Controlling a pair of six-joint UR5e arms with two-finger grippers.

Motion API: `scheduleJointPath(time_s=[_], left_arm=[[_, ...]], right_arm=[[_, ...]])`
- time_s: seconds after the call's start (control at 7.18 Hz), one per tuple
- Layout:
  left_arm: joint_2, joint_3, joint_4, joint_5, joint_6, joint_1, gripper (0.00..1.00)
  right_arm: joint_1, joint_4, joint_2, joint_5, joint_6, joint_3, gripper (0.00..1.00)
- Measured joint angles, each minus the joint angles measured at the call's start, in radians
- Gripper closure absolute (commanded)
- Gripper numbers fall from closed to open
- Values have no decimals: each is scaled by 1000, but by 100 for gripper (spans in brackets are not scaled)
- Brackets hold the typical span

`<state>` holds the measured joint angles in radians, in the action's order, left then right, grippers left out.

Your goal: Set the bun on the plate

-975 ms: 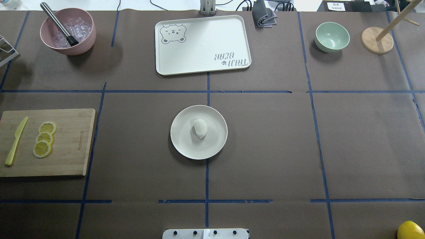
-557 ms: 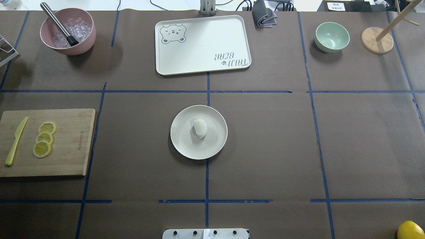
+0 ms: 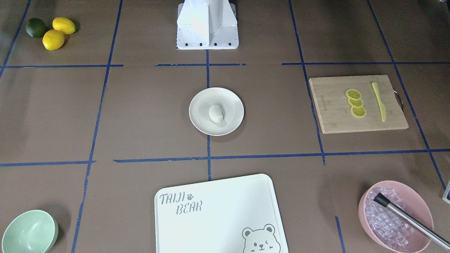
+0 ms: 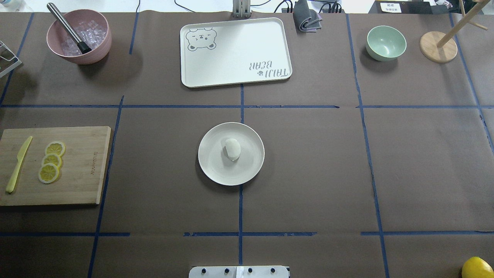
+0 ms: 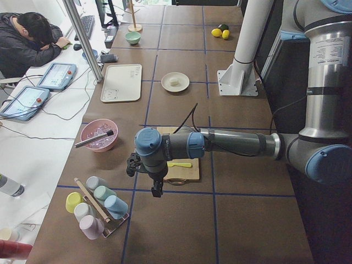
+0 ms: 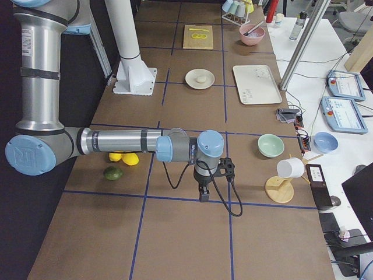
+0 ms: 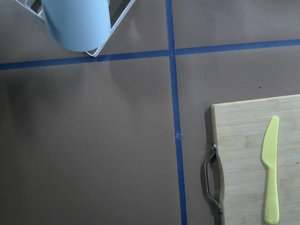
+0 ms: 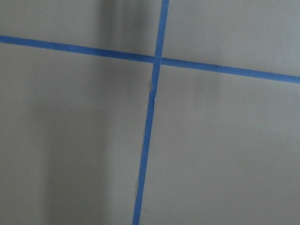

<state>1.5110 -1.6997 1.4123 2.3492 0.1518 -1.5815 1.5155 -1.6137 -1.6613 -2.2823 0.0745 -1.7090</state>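
The bun (image 4: pixel 232 149) is a small white rounded lump lying near the middle of the plate (image 4: pixel 216 170), a round cream-white dish at the table's centre. The front-facing view shows the same: bun (image 3: pixel 216 113) on plate (image 3: pixel 200 102). Neither gripper is near them. The left gripper (image 5: pixel 157 192) shows only in the exterior left view, hanging beyond the cutting board's outer end. The exterior right view holds the right gripper (image 6: pixel 203 198), far out toward that end of the table. Whether either is open or shut, I cannot tell.
A bear-printed tray (image 4: pixel 235 52) lies at the far centre, with a pink bowl of ice (image 4: pixel 79 36) far left and a green bowl (image 4: pixel 386 42) far right. A cutting board (image 4: pixel 77 166) holds lemon slices (image 4: pixel 51 161) and a yellow knife (image 4: pixel 17 164). Cups in a rack (image 5: pixel 96 206) stand near the left gripper.
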Motion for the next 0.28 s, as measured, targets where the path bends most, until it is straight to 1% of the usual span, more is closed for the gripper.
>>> scheduleJointPath(time_s=[0.28], left_arm=[[-6, -3, -1, -1, 0, 0, 0]], right_arm=[[0, 0, -1, 0, 0, 0, 0]])
